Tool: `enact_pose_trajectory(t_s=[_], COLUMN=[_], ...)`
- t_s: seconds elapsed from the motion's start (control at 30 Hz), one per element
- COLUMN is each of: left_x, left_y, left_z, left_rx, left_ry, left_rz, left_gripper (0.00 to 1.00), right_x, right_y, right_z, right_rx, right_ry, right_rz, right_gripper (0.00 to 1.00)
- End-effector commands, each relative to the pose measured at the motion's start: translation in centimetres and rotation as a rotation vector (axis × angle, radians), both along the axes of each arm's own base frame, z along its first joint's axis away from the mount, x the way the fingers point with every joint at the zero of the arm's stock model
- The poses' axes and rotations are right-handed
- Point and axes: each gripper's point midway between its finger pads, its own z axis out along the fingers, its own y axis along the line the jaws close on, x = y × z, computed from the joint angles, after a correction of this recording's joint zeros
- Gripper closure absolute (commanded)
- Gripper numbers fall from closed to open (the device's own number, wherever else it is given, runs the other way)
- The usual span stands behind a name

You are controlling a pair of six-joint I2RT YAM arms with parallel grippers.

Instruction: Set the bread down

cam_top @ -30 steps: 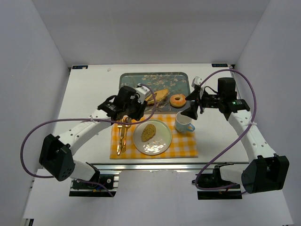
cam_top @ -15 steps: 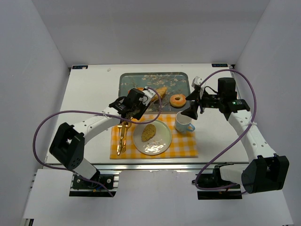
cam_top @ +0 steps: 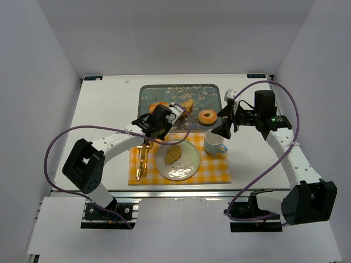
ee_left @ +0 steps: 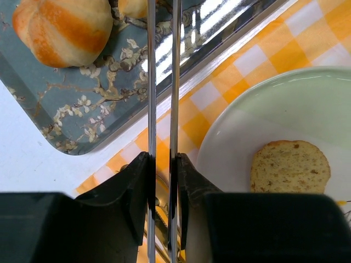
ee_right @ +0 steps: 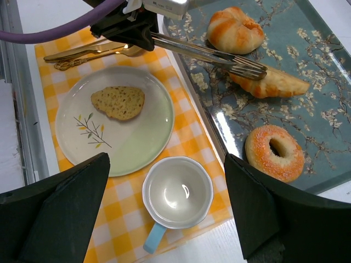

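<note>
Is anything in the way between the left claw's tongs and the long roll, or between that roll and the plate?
Nothing visible. The tongs in the left claw reach the long roll on the tray; only the tray's rim lies before the plate.

White arms (cam_top: 118, 142), black fingers (ee_right: 55, 208), looping purple cables (cam_top: 45, 164).

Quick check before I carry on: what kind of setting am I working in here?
Most likely a lab test cell dressed as a breakfast table. Plain white walls box in the table. A yellow checked placemat carries a plate and a cup, with a floral tray of pastries at its far edge.
</note>
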Motion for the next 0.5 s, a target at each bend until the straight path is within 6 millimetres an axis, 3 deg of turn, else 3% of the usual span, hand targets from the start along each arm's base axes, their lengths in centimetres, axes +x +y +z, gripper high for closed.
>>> enact_pose_trajectory(t_s=[0.0, 0.23, 0.33, 0.37, 0.43, 0.47], left_x=[0.6, -1.5, -3.8, -4.7, -6.6, -8.2], left_y=[-1.1, -2.0, -2.3, -2.1, -2.1, -2.3], left_z=[4.8, 11.5, 12.0, 13.1, 12.5, 13.2], left_rx=[-0.117, -0.370, -0.475, -0.520, -0.582, -0.628], left_ry=[-0.082, -0.109, -0.045, -0.050, 0.011, 0.047], left_rz=[0.024, 0.071, 0.075, 0.070, 0.073, 0.038], left_gripper=[0.99, 1.00, 1.00, 1.00, 1.00, 1.00], right_x=[0.0, -0.1, -0.1, -0.1, -0.2, -0.2], right_y=[0.0, 0.0, -0.1, -0.1, -0.1, -0.1], right_z=[1.0, 1.4, 1.4, 1.4, 1.2, 1.2], right_rx=[0.011, 0.018, 0.019, 0.020, 0.021, 0.020], right_ry=[-0.036, -0.041, -0.038, -0.036, -0.031, -0.033], right_rz=[0.014, 0.015, 0.012, 0.015, 0.016, 0.017], right_gripper=[0.11, 0.11, 0.11, 0.11, 0.11, 0.11])
